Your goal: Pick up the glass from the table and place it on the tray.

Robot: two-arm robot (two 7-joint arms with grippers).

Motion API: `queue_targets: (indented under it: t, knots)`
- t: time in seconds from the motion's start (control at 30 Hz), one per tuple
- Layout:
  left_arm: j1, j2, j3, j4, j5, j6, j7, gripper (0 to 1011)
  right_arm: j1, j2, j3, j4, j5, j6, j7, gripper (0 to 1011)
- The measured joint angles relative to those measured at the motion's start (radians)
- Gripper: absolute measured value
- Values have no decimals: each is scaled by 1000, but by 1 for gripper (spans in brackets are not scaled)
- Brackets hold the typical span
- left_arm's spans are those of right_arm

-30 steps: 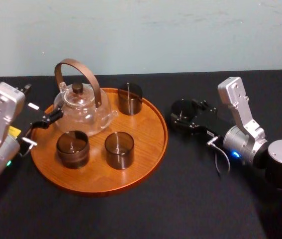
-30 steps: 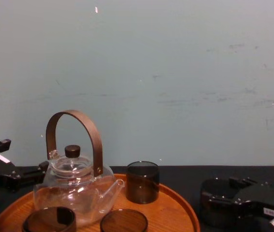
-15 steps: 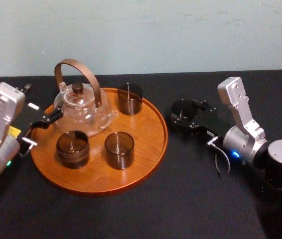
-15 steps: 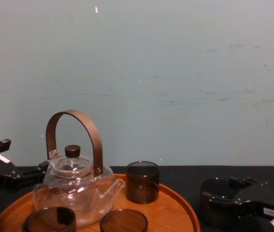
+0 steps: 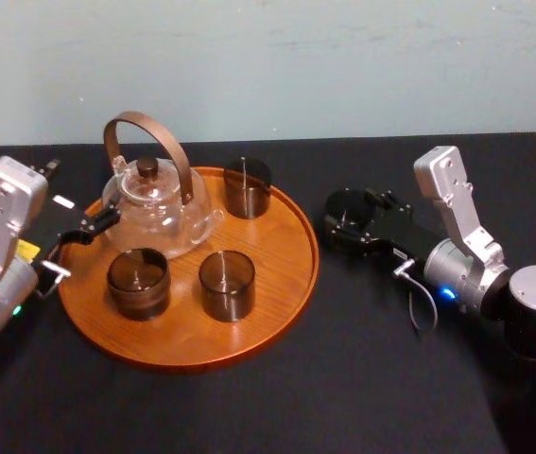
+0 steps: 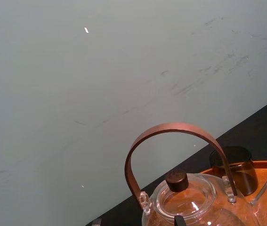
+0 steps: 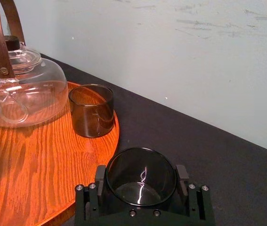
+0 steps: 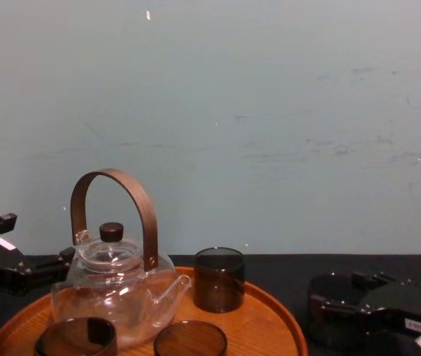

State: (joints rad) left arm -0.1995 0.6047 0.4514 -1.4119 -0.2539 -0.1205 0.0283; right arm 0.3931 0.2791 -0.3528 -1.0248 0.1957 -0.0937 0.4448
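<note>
A dark smoked glass (image 5: 348, 210) stands on the black table (image 5: 343, 388), just right of the round wooden tray (image 5: 272, 312). My right gripper (image 7: 141, 182) is shut on the glass, one finger pressed to each side of its wall (image 7: 140, 165). From the chest, the glass (image 8: 331, 311) sits low at the right, inside the black gripper body. My left gripper (image 5: 93, 225) rests at the tray's left edge, pointing at the teapot.
On the tray stand a clear glass teapot (image 5: 154, 203) with a brown hoop handle and three dark glasses: one at the back (image 5: 248, 186), two at the front (image 5: 138, 282) (image 5: 227, 284). Bare wood lies on the tray's right side.
</note>
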Motion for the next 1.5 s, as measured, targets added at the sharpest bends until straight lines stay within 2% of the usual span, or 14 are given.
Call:
queue_targets:
  t: [1.5]
  knots:
    - [0, 0, 0, 0, 0, 0, 0, 1001, 0, 0, 0, 0, 0, 0, 0, 904]
